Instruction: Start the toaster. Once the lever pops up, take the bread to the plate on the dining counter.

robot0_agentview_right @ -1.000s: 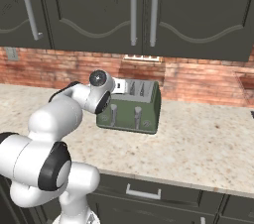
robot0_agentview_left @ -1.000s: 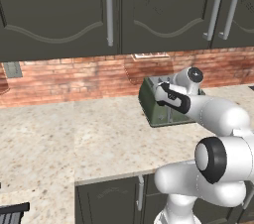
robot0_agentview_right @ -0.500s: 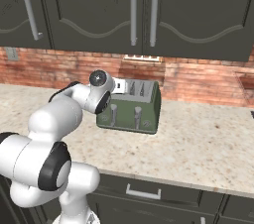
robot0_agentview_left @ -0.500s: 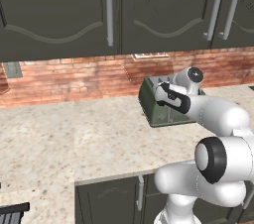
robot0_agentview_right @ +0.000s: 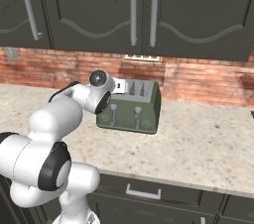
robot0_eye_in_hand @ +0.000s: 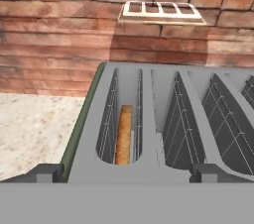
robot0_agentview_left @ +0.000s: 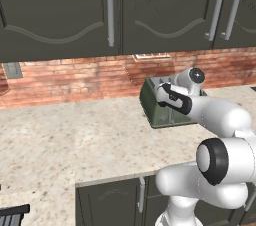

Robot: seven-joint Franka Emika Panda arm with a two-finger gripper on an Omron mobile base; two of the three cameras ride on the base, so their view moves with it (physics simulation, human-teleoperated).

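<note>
Kitchen, dark cabinets, brick backsplash, toaster

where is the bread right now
The bread sits down inside the toaster's leftmost slot in the hand view, on the counter against the brick wall.

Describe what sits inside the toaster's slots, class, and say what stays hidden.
In the hand view, the toaster holds one slice of bread standing in its leftmost slot; only the top crust edge shows. The neighbouring slots show bare wire guides. The slice's lower part is hidden.

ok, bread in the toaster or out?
In. The bread stands on edge in the left slot of the toaster, its top below the slot rim.
</note>
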